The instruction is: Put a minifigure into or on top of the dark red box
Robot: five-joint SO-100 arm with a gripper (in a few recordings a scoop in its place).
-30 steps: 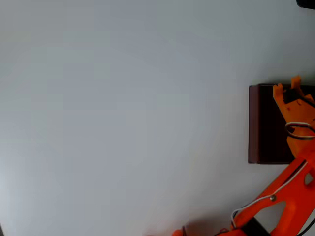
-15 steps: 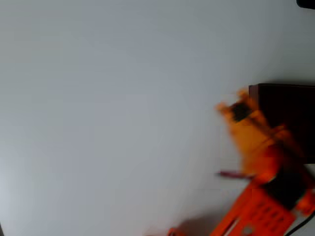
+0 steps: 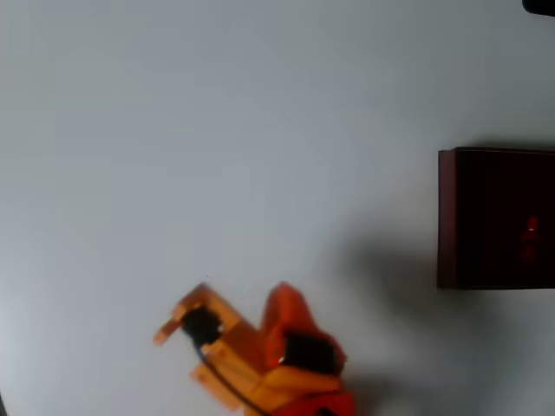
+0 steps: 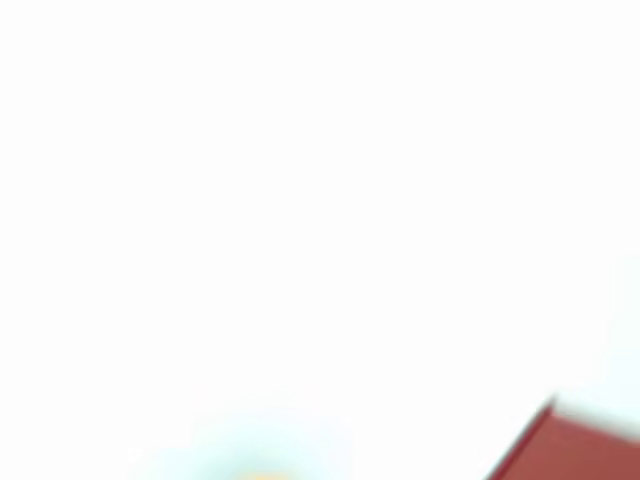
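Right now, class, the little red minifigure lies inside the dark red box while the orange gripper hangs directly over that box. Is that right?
Not quite. The minifigure does lie inside the dark red box, but the gripper is not over it: the overhead view shows it far to the left, above the bare white table.

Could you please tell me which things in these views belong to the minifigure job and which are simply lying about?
Belonging to the job:
- minifigure, inside the box
- dark red box
- gripper, over the table

Lying about:
- dark object at the corner
- white table
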